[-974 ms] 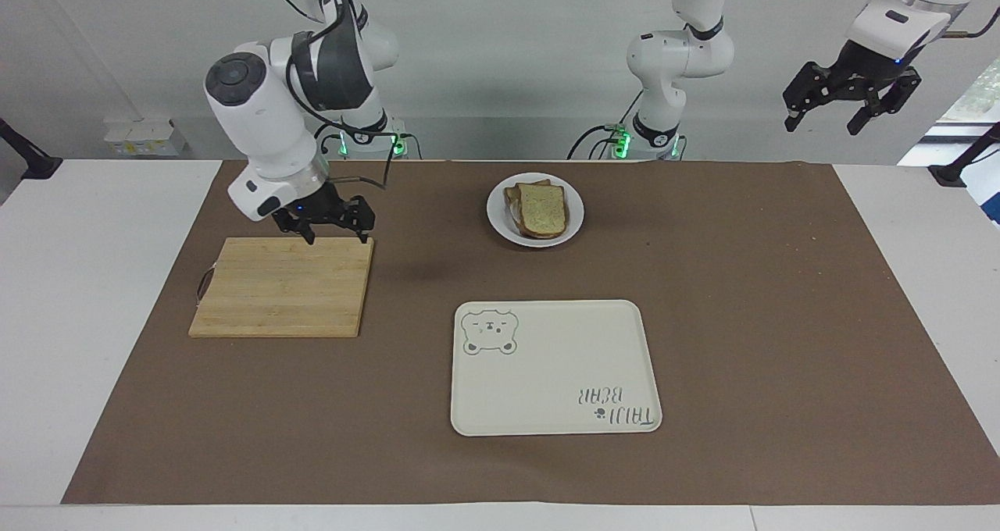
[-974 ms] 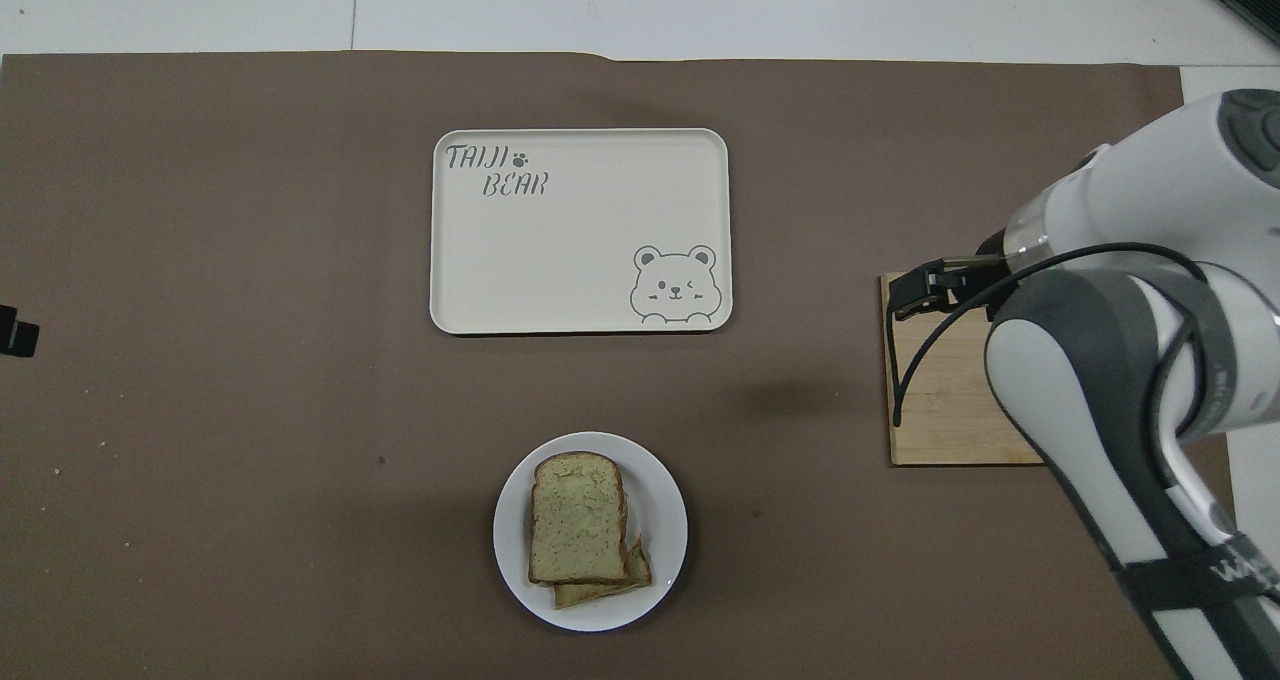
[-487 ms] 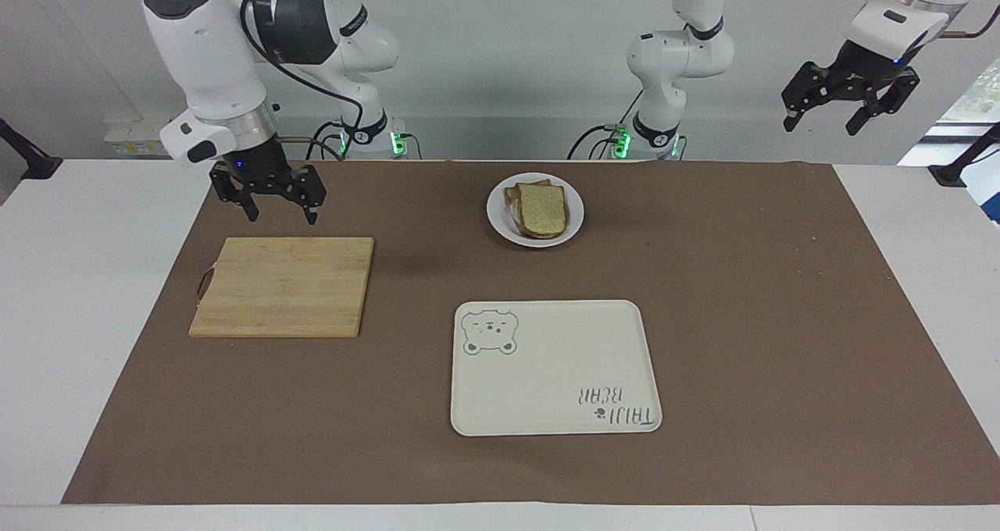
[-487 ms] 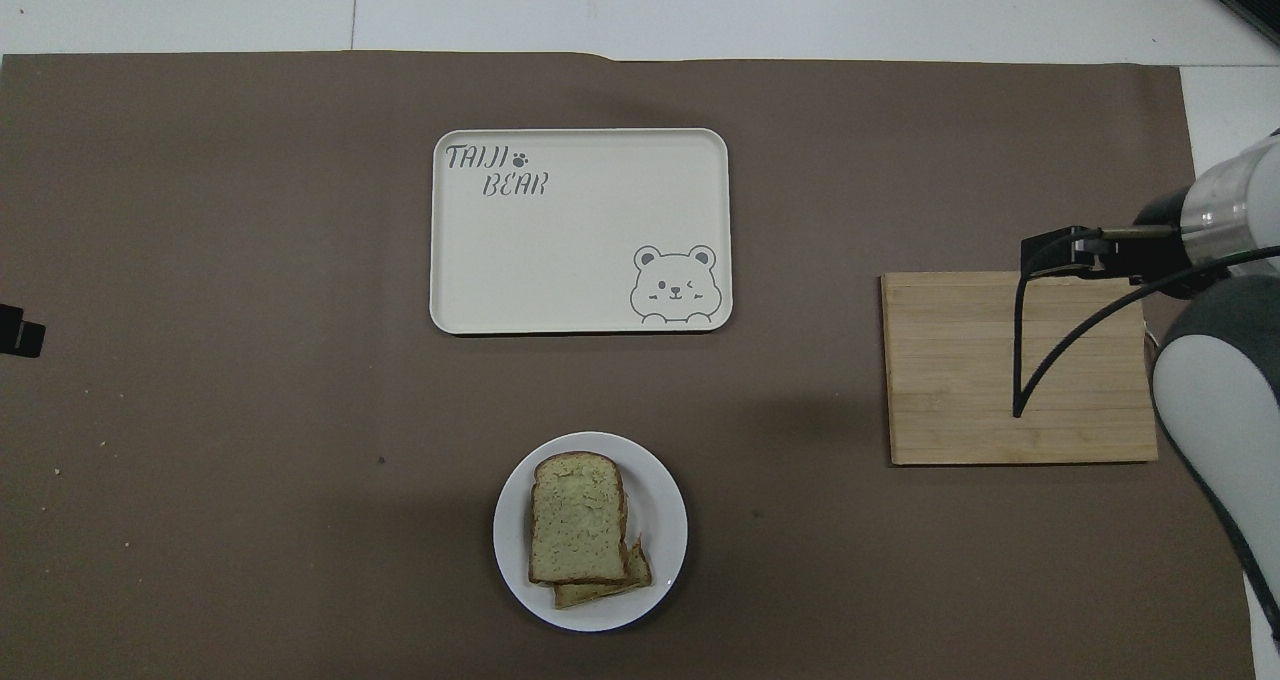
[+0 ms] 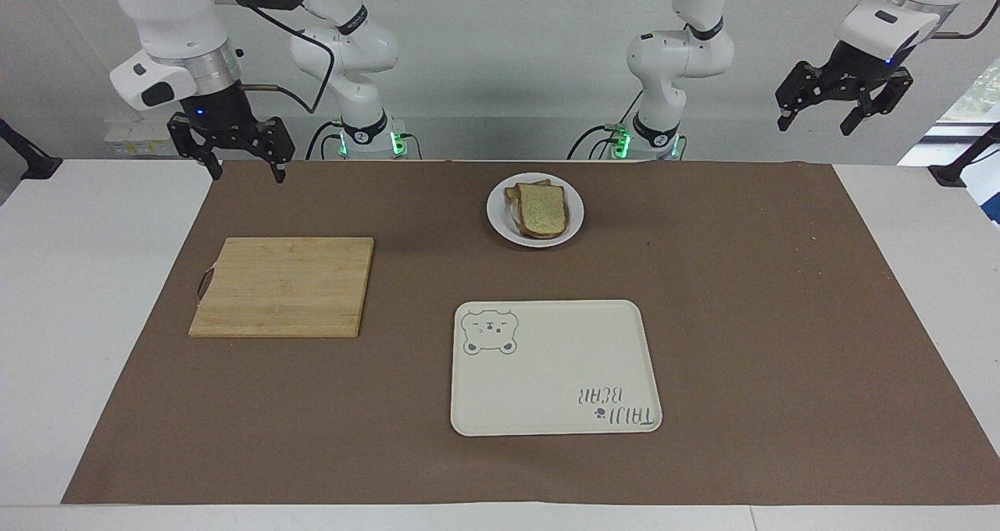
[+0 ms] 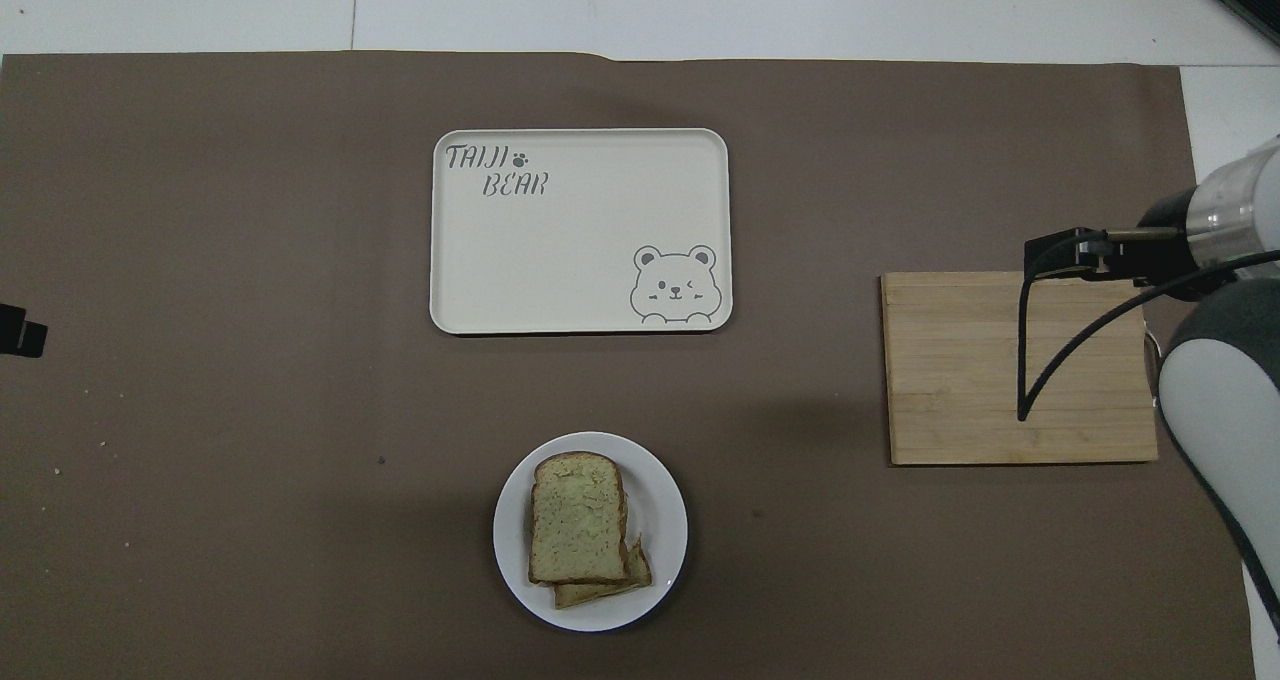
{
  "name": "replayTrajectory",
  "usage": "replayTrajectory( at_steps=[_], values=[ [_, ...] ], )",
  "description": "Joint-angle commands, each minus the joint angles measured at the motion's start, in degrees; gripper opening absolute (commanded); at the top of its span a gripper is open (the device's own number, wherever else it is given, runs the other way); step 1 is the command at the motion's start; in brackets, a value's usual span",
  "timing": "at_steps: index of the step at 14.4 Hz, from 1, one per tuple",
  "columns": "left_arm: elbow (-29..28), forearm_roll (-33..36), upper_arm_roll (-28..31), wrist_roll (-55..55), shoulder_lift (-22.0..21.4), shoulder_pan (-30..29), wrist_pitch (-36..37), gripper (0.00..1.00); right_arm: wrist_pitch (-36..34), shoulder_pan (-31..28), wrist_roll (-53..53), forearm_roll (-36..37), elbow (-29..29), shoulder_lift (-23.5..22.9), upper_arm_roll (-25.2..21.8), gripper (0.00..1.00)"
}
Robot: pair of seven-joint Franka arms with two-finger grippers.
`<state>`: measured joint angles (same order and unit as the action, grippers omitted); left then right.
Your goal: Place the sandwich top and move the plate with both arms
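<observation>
Risen clear of the cutting board (image 5: 283,286), the right gripper (image 5: 243,173) hangs spread and empty like the left gripper (image 5: 812,121), while the pale speckled, brown-crusted sandwich top (image 5: 541,208) caps the stack on the white plate (image 5: 498,220).

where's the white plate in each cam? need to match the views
Facing view: the plate sits upper middle, close to the robots, with the sandwich top on another slice on it.
Overhead view: the plate sits lower middle, the sandwich top on it.
Shared landmark: the bear tray, farther from the robots than the plate in both.
</observation>
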<state>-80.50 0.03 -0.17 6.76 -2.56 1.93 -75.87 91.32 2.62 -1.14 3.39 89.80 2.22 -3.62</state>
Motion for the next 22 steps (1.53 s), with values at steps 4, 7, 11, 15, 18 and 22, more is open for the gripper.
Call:
replayTrajectory(
  at_steps=[4, 7, 11, 15, 18, 22],
  values=[
    [-0.6, -4.8, 0.0, -0.2, -0.7, 0.1, -2.1, 1.00, -1.3, -0.6, 2.1, -0.2, 5.2, 5.4, -1.3, 1.00],
    [-3.1, -7.9, -0.1, -0.1, -0.8, 0.3, -3.1, 1.00, -1.5, -0.8, 2.5, -0.4, 5.1, 4.8, -1.4, 1.00],
    [-9.1, -15.2, -0.1, 0.0, -1.0, 1.8, -7.3, 1.00, -0.5, -0.8, 2.5, -0.3, 5.0, 4.7, -1.3, 1.00],
    [-19.8, -25.0, -0.1, 3.3, -2.3, 2.4, -12.4, 1.00, -1.6, -0.4, 2.5, -2.6, 5.4, 4.8, -1.1, 1.00],
    [-33.1, -29.3, -0.2, 8.6, -7.3, 4.6, -20.5, 1.00, -3.5, -0.2, 3.7, -2.8, 4.8, 4.5, -1.2, 1.00],
    [-41.4, -31.7, -0.2, 13.5, -8.2, 7.0, -24.2, 1.00, -4.9, 0.0, 3.8, -1.7, 3.5, 3.6, -1.0, 1.00]
  ],
)
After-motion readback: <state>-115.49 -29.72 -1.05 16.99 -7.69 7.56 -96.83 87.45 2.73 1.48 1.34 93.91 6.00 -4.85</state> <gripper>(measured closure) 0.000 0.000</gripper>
